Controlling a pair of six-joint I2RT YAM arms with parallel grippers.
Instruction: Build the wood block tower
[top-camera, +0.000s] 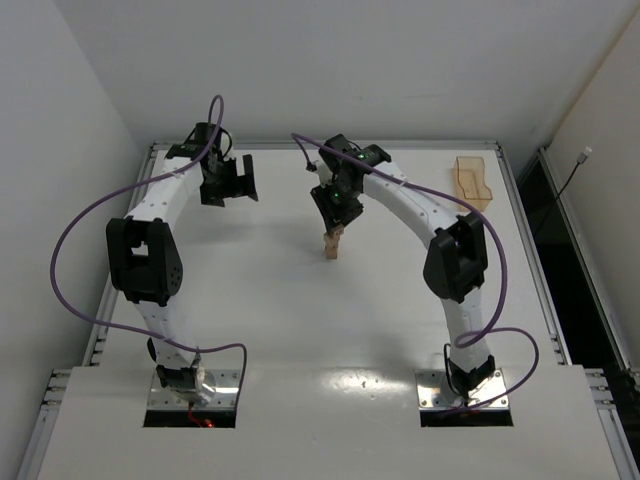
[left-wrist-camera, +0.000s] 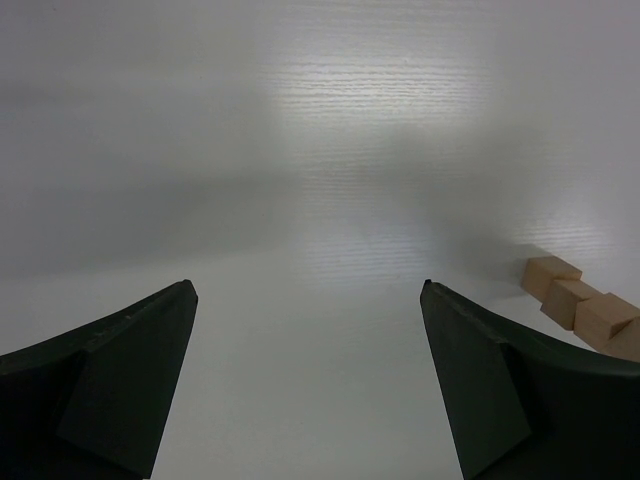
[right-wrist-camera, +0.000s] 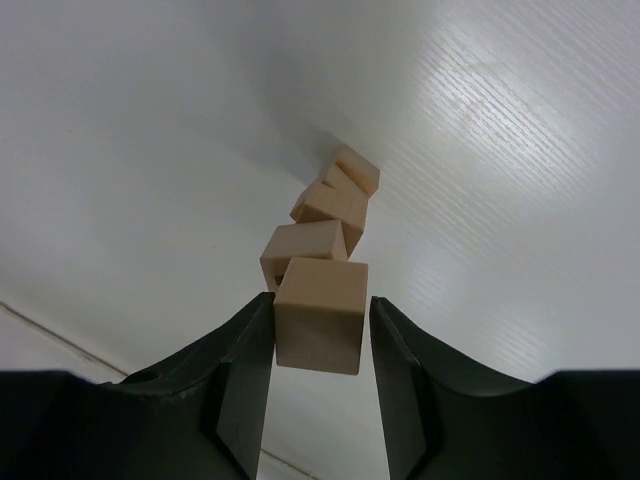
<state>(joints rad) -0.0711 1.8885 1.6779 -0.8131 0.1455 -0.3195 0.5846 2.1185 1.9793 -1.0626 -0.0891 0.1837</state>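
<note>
Wood block tower (right-wrist-camera: 325, 215) stands directly under right hand (right-wrist-camera: 320, 302); crooked column, lowest cubes half hidden behind upper ones. Top block (right-wrist-camera: 320, 315) sits between narrow-set fingers; real grip or thin gap, cannot tell. Left hand (left-wrist-camera: 308, 284) spread wide, nothing in it, over bench (left-wrist-camera: 300, 150); tower to its right, cut off by finger and picture edge.

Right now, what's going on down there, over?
Left gripper open, empty. Right gripper opening around top cube of wood block tower. Stack crooked. Tray far off, nothing blocking.
</note>
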